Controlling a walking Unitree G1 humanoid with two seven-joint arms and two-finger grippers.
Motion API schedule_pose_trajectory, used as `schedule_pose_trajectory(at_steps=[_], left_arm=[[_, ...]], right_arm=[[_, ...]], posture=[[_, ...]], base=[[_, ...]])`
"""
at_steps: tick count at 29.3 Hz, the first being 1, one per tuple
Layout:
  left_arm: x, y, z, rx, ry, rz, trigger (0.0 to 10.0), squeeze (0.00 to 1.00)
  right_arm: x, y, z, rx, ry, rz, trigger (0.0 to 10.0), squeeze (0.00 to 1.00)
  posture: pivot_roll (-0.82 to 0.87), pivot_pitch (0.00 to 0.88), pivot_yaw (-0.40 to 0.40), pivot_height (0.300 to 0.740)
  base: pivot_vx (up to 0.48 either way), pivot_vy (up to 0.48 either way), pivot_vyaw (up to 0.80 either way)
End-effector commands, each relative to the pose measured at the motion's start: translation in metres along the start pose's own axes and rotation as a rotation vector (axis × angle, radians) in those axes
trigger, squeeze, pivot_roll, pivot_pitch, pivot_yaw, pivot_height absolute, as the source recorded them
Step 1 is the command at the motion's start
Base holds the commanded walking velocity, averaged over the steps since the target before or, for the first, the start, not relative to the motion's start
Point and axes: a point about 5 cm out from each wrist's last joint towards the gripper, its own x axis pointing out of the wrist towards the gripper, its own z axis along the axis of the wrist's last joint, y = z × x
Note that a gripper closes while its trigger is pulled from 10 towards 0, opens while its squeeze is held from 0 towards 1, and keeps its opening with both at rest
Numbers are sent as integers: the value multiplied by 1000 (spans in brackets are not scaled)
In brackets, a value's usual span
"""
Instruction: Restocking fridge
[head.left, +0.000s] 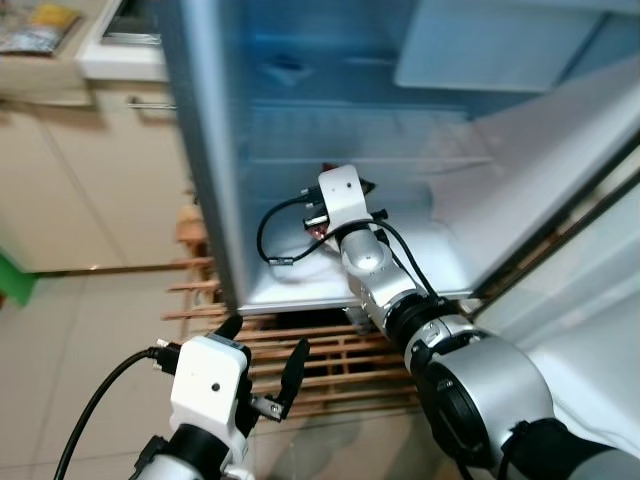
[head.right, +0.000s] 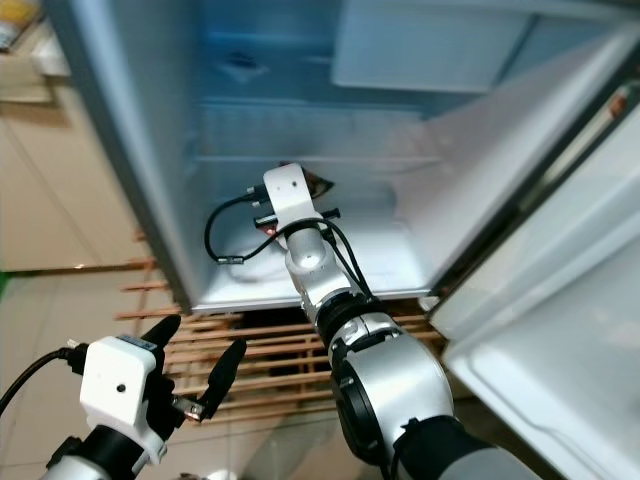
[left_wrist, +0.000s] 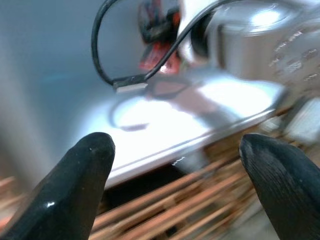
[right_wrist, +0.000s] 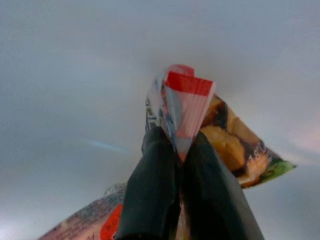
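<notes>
Here, one food packet (right_wrist: 187, 107), its printed wrapper red and white at the pinched edge with a picture of golden-brown food and a green corner, is held inside the open fridge (head.left: 300, 140), above the white bottom shelf (head.left: 290, 280). The right pincer (right_wrist: 180, 150) has its two black fingers pressed together on the packet's edge. The left pincer (head.left: 262, 352) hovers outside, fingers spread, over one wooden slatted pallet (head.left: 320, 360) under the fridge.

The open fridge (head.left: 210, 150) stands on a wooden slatted pallet (head.left: 330, 365). The pallet rests on the tiled floor (head.left: 80, 330).
</notes>
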Motion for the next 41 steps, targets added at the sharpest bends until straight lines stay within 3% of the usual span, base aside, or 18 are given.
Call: schedule_pose_trajectory(at_steps=[1, 18, 21, 22, 23, 24, 26, 35, 40, 41], left_arm=[[-4, -3, 2, -5, -10, 7, 10000, 0], [-12, -7, 3, -14, 0, 26, 10000, 0], [-15, -9, 3, -11, 4, 35, 10000, 0], [-15, -9, 4, -10, 5, 36, 10000, 0], [-15, -9, 4, -10, 6, 38, 10000, 0], [-15, -9, 4, -10, 6, 38, 10000, 0], [-16, -10, 4, -9, 6, 43, 10000, 0], [-13, -11, 3, -2, 6, 47, 10000, 0], [-10, -11, 2, 4, 4, 48, 10000, 0], [-8, -11, 1, 6, 1, 45, 10000, 0]], right_arm=[[0, 5, -2, 25, 27, 18, 0, 0], [-4, 28, -2, 18, 41, 160, 0, 0], [-5, 34, -1, -98, 14, 201, 0, 0], [-5, 35, -1, -127, 10, 218, 4157, 0], [-6, 36, -2, -182, -3, 221, 10000, 941], [-6, 36, -2, -182, -3, 221, 10000, 941], [-7, 36, -1, -322, -50, 235, 10000, 1000], [-4, 32, 17, -557, -202, 164, 10000, 1000], [-2, 27, 22, -594, -222, 125, 10000, 1000], [0, 22, 23, -546, -200, 108, 10000, 1000]], posture=[[259, 191, -118, 740], [288, 225, -123, 740], [295, 236, -124, 740], [295, 237, -124, 740], [293, 239, -124, 740], [293, 239, -124, 740], [287, 243, -123, 740], [271, 244, -120, 740], [258, 235, -121, 740], [255, 234, -123, 740]], base=[[0, 0, 0], [0, 0, 0], [0, 0, 0], [0, 0, 0], [0, 0, 0], [0, 0, 0], [0, 0, 0], [0, 0, 0], [0, 0, 0], [0, 0, 0]])
